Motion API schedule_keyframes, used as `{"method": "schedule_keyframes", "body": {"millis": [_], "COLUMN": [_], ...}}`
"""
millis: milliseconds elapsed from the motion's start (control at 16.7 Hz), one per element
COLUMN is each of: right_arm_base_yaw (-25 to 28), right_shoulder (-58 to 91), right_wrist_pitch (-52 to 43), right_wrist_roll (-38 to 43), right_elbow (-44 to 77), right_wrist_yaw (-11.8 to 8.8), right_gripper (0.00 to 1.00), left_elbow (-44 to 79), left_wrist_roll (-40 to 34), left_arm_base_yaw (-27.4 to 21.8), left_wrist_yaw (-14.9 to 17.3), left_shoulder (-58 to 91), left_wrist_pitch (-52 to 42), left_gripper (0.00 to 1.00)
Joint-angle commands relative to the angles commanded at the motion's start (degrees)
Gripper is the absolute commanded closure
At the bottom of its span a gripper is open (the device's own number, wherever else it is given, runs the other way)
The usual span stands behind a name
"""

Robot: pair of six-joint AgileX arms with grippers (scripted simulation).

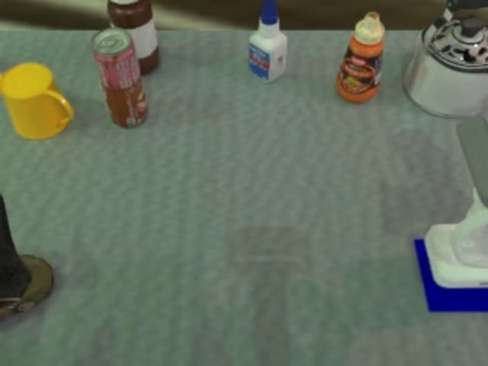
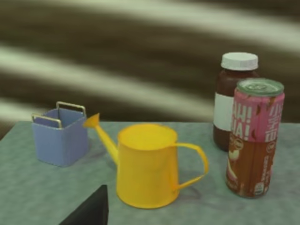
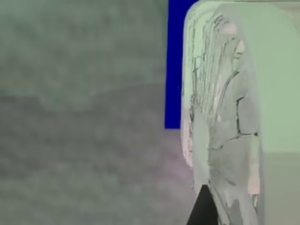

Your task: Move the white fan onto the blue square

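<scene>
The white fan (image 1: pixel 459 255) stands at the table's right edge, partly cut off by the top view's border. Its square base rests on the blue square (image 1: pixel 448 296), with blue showing along the base's left and near sides. In the right wrist view the fan (image 3: pixel 234 93) fills the picture close up, and a strip of the blue square (image 3: pixel 174 65) shows beside it. My right gripper (image 3: pixel 204 212) is right against the fan; only a dark tip of it shows. My left gripper (image 1: pixel 9 263) is parked at the table's left edge, open and empty.
Along the back stand a yellow watering can (image 1: pixel 30 99), a pink drink can (image 1: pixel 120 76), a brown jar (image 1: pixel 136 30), a glue bottle (image 1: pixel 267 49), an orange bottle (image 1: pixel 361 65) and a steel kettle (image 1: pixel 450 65). A small blue basket (image 2: pixel 61 136) sits beyond the watering can.
</scene>
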Motion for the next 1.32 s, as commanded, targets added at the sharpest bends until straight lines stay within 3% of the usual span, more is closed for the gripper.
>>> {"method": "schedule_keyframes", "body": {"millis": [540,1320], "right_arm_base_yaw": [-0.3,-0.3], "right_shoulder": [0.7,0.7], "right_wrist_pitch": [7.8,7.8], "right_wrist_roll": [-0.1,-0.1], "right_elbow": [-7.0,-7.0], "right_wrist_yaw": [0.1,0.1], "right_gripper": [1.0,0.02], "left_elbow": [0.0,0.0], "left_wrist_roll": [0.0,0.0], "left_arm_base_yaw": [0.0,0.0], "left_wrist_yaw": [0.0,0.0], "left_shoulder": [0.0,0.0], "left_wrist_pitch": [0.0,0.0], "left_gripper": [0.0,0.0]}}
